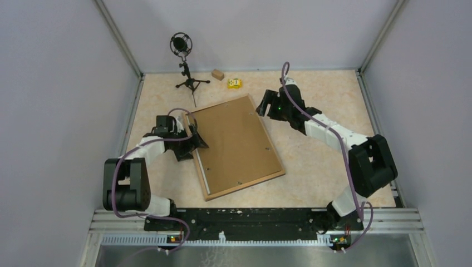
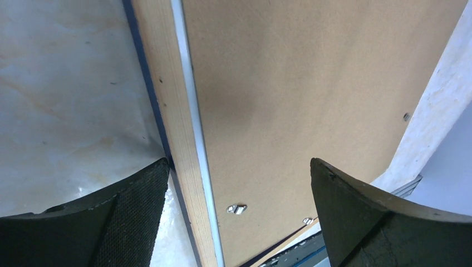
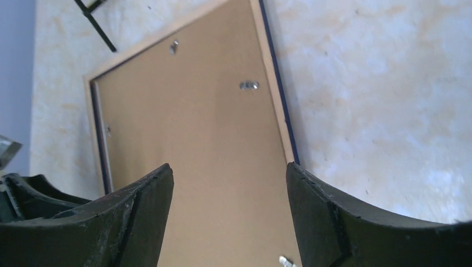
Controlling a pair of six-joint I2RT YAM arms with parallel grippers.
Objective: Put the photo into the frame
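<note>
One pale marbled table [image 1: 323, 105] carries one large rectangular frame [image 2: 175, 122], lying flat and askew at its centre with the light-wood face up. One brown backing board [image 1: 236, 142] sits inside the rim, and a thin pale strip [image 2: 192, 111] runs between board and rim on the left side. The photo cannot be made out. Two black grippers hover above: the left gripper [image 2: 238, 169] spreads its fingers wide across the frame's left rim, grasping nothing, and the right gripper [image 3: 228, 167] hangs released over the far right corner. Near the far edge are one microphone [image 1: 181, 44] on a tripod, one small wooden block [image 1: 217, 74] and one small yellow object [image 1: 234, 83].
</note>
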